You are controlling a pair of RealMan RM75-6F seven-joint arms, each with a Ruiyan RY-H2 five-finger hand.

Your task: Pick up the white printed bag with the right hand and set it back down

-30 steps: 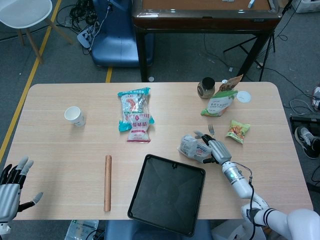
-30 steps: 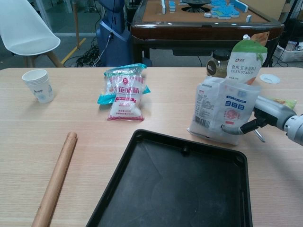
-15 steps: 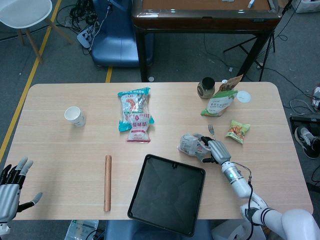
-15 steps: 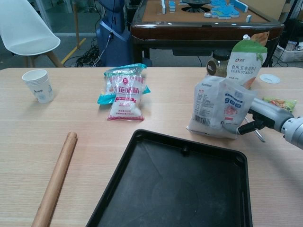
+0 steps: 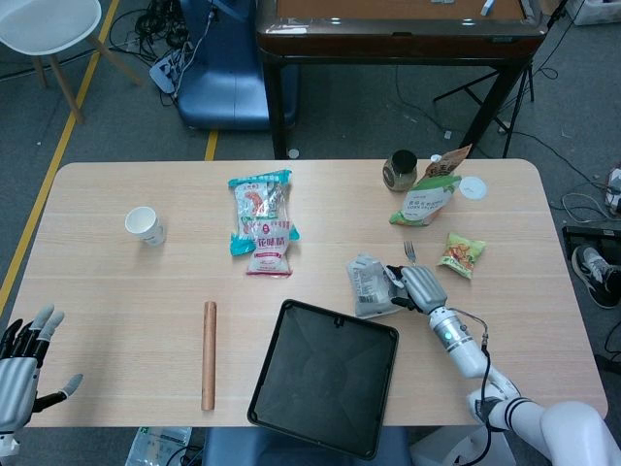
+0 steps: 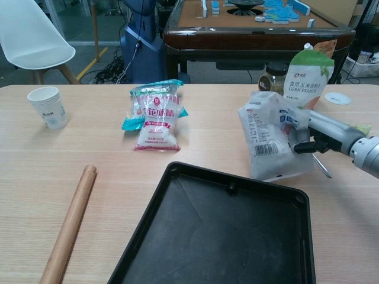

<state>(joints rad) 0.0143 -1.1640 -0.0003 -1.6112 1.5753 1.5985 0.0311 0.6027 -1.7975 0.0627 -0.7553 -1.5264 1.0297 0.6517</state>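
A pale wooden table with rounded corners stands on a grey floor, with a yellow line running along the floor at the left. Behind it are a dark brown games table, a blue seat and a white chair, with cables lying on the floor. On the table there is one black tray, one wooden rolling pin, one stack of white paper cups, one brown-lidded jar, one green and white pouch of corn starch, one small green snack packet, one fork, one small white round lid, and two bags lying one over the other, a teal one beneath a pink and white one. The white printed bag sits just beyond the tray's far right corner, tilted, with the right hand holding its right side, fingers closed on it. Whether the bag's bottom touches the table I cannot tell. The left hand hangs at the near left corner, fingers spread and holding nothing.
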